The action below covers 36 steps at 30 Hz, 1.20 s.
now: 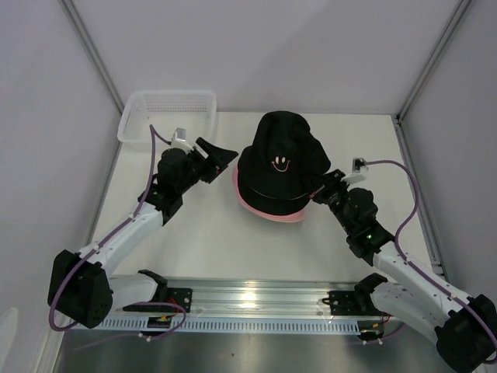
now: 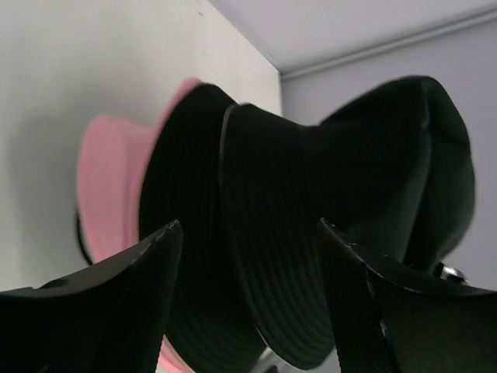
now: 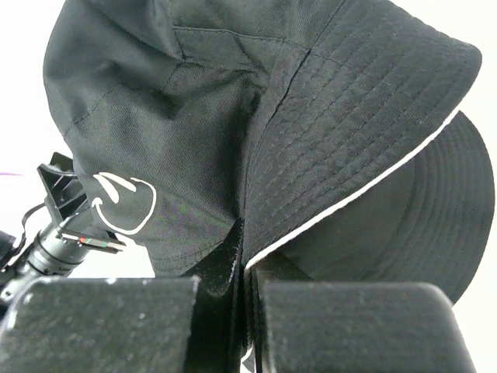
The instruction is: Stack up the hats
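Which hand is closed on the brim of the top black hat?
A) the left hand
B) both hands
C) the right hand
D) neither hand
C: the right hand is shut on the brim of the top black hat, while the fingers of the left hand stand open.

A white mesh basket [image 1: 167, 115] sits at the far left corner of the pale desk [image 1: 210, 241]. A silver rail [image 1: 256, 299] runs along its near edge. Plain walls [image 1: 256, 47] enclose it.
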Each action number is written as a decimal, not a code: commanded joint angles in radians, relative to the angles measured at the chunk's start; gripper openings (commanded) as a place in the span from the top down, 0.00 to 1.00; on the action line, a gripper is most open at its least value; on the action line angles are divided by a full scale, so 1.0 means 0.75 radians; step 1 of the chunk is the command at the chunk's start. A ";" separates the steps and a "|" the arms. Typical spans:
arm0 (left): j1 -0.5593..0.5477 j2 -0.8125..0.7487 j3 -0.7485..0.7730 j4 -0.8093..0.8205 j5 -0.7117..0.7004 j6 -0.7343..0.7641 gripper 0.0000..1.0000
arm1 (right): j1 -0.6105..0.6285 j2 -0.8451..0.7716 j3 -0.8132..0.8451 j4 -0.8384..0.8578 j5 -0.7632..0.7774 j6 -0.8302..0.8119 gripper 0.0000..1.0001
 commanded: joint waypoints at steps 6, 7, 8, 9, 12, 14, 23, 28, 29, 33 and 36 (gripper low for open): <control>-0.003 0.049 -0.099 0.364 0.297 -0.274 0.25 | 0.031 0.002 -0.075 0.064 0.020 -0.070 1.00; -0.007 0.058 -0.091 0.358 0.299 -0.283 0.24 | 0.031 0.006 -0.073 0.066 0.018 -0.070 1.00; -0.011 0.066 -0.091 0.352 0.301 -0.287 0.24 | 0.031 0.014 -0.075 0.069 0.018 -0.068 1.00; -0.013 0.080 -0.093 0.352 0.307 -0.291 0.23 | 0.031 0.017 -0.073 0.071 0.018 -0.068 1.00; -0.019 0.117 -0.097 0.397 0.341 -0.328 0.24 | 0.031 0.021 -0.073 0.065 0.020 -0.066 1.00; -0.032 0.133 -0.089 0.414 0.348 -0.340 0.26 | 0.031 0.015 -0.075 0.060 0.032 -0.064 1.00; -0.056 0.174 -0.107 0.485 0.319 -0.283 0.99 | 0.031 0.004 -0.090 0.034 0.051 -0.060 1.00; -0.066 0.050 -0.093 0.244 0.152 -0.036 0.99 | 0.005 -0.083 -0.092 -0.164 0.104 -0.023 0.81; -0.079 0.029 -0.109 0.215 0.125 0.030 0.99 | -0.005 -0.110 -0.094 -0.181 0.112 -0.013 0.76; -0.103 -0.014 -0.124 0.115 0.037 0.142 0.99 | -0.075 -0.229 -0.055 -0.277 0.104 -0.002 0.55; -0.114 0.002 -0.134 0.084 0.020 0.188 0.99 | -0.108 -0.278 -0.020 -0.308 0.120 -0.008 0.46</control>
